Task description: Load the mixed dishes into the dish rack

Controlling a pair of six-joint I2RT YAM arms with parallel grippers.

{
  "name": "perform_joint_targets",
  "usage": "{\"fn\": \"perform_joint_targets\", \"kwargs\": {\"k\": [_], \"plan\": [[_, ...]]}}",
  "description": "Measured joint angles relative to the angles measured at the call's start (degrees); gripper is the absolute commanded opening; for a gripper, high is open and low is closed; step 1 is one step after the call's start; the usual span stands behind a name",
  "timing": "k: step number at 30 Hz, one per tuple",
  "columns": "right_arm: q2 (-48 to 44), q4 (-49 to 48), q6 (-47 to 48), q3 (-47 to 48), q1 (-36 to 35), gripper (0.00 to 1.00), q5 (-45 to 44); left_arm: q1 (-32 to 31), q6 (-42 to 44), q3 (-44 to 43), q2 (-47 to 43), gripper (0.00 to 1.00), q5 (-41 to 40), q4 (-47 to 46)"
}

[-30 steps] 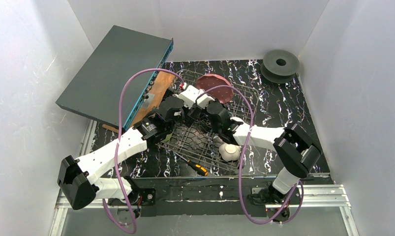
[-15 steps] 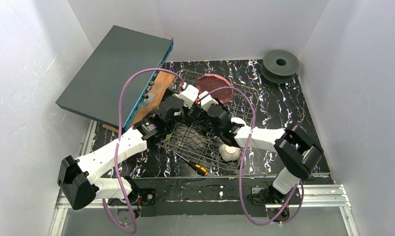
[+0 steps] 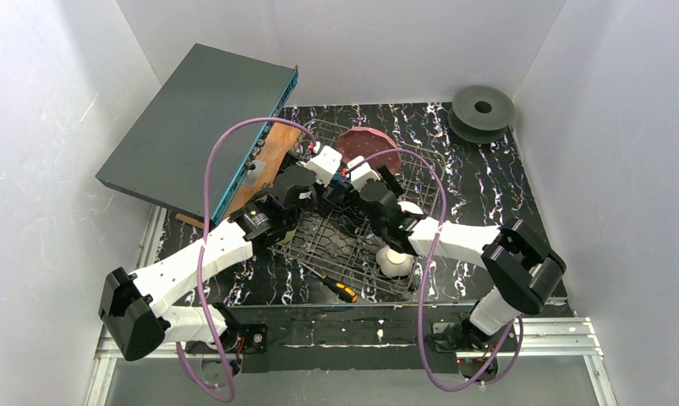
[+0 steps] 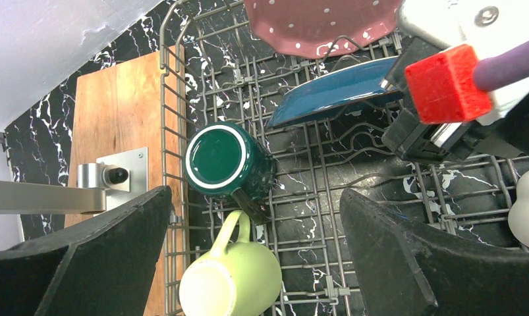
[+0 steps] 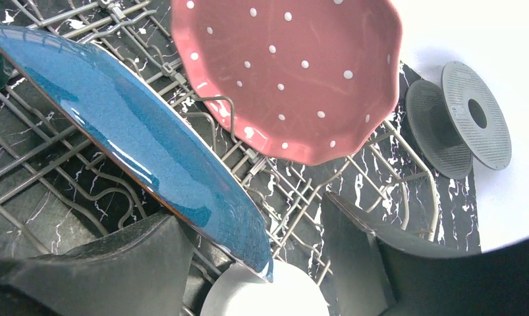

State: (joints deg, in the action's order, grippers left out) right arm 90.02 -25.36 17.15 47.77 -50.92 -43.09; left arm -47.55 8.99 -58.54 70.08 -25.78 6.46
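The dish rack (image 3: 353, 241) holds a pink speckled plate (image 5: 288, 72) leaning at its far end and a blue dish (image 5: 136, 131) tilted on edge beside it. My right gripper (image 5: 248, 263) is open around the blue dish's lower corner, with a clear gap to the right finger (image 5: 354, 257). A white bowl (image 5: 265, 295) shows just below that corner. My left gripper (image 4: 255, 257) hangs wide open above the rack's left side, over a dark green mug (image 4: 225, 161) and a pale yellow-green mug (image 4: 232, 280), holding nothing. A small white cup (image 3: 395, 262) sits in the rack's near right corner.
A brown wooden board (image 4: 120, 125) lies along the rack's left side, under a big grey box (image 3: 200, 127) propped against the wall. A black spool (image 3: 484, 108) sits at the back right. A yellow-handled screwdriver (image 3: 336, 288) lies in front of the rack.
My right gripper's jaws have spread apart from nearly shut and let go of the blue dish, which stays tilted in the rack. The left arm has not moved.
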Motion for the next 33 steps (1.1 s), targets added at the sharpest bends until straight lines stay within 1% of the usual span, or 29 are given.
{"fn": "perform_joint_targets", "kwargs": {"k": [4, 8, 18, 33], "plan": [[-1.4, 0.9, -0.9, -0.5, 0.0, 0.82, 0.8, 0.0, 0.0, 0.0, 0.0, 0.99, 0.0, 0.0], [-2.5, 2.2, -2.0, -0.9, 0.0, 0.84, 2.1, 0.0, 0.0, 0.0, 0.0, 0.99, 0.0, 0.0], [-2.8, 5.4, -3.2, -0.9, -0.5, 0.85, 4.3, 0.0, 0.0, 0.0, 0.0, 0.99, 0.0, 0.0], [-6.2, 10.7, -7.3, -2.4, -1.9, 0.85, 5.4, 0.0, 0.0, 0.0, 0.0, 0.99, 0.0, 0.0]]}}
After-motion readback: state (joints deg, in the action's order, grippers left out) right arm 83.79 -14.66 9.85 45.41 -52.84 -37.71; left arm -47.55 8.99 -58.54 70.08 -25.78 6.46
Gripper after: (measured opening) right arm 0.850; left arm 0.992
